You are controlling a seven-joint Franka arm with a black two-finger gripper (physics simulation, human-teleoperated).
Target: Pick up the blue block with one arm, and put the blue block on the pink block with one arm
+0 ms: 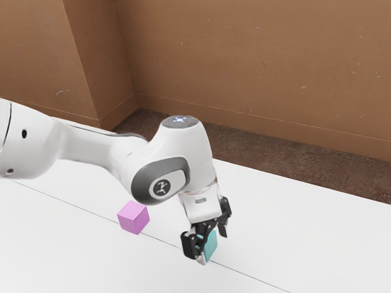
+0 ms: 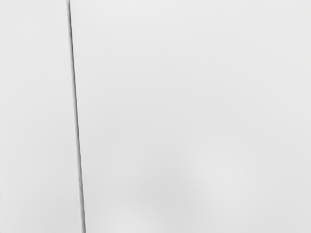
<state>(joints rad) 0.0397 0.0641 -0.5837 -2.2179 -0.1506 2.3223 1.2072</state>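
In the exterior view my black gripper (image 1: 204, 246) hangs just above the white table, open around a small teal-blue block (image 1: 211, 247). The block rests on the surface. A pink block (image 1: 133, 217) rests on the table to the exterior view's left of the gripper, roughly a hand's width away and apart from it. The white arm (image 1: 91, 159) reaches in from the exterior view's left and bends down at the wrist over the teal-blue block.
The white table (image 1: 305, 232) has a thin dark seam line (image 2: 75, 121) running across it, passing near the pink block and under the gripper. Brown walls and a dark floor strip lie behind the table.
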